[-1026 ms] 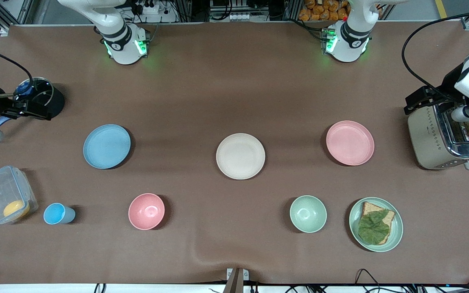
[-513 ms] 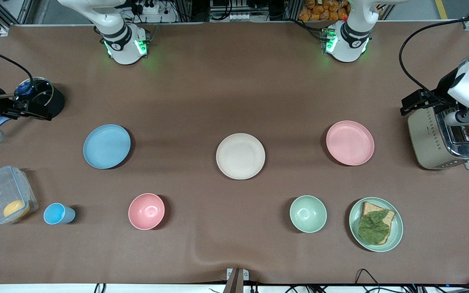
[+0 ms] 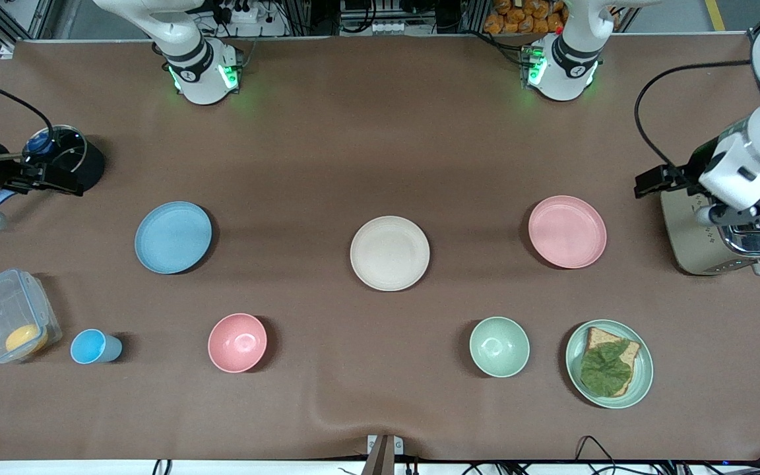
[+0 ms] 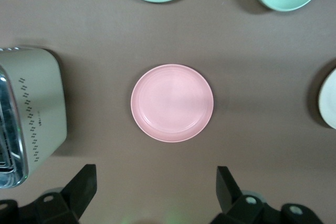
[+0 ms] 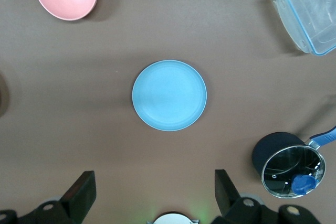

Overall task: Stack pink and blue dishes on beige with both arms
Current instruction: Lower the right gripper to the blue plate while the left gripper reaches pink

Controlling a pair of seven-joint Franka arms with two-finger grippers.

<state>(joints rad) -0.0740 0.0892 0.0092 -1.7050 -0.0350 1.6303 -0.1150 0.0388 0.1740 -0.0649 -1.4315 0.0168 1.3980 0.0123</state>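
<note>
The cream-beige plate (image 3: 390, 253) lies bare at the table's middle. Toward the left arm's end lies the pale pink plate (image 3: 567, 231), also in the left wrist view (image 4: 172, 103). The light blue plate (image 3: 173, 237) lies toward the right arm's end and shows in the right wrist view (image 5: 169, 95). My left gripper (image 4: 156, 188) hangs open and empty, high up beside the toaster, short of the pink plate. High over the table's end by the pan, my right gripper (image 5: 155, 190) is open and empty too, and its arm waits.
A toaster (image 3: 716, 237) stands at the left arm's end. Nearer the front camera are a green plate (image 3: 640, 382) with bread and a leaf, a green bowl (image 3: 499, 346), a pink bowl (image 3: 237, 342), a blue cup (image 3: 93, 347) and a clear box (image 3: 7, 316). A lidded black pan (image 3: 70, 161) stands at the right arm's end.
The left arm's hand has swung from over the toaster's slots toward the pink plate, and it now covers the toast that showed before. The right arm and all dishes are unmoved.
</note>
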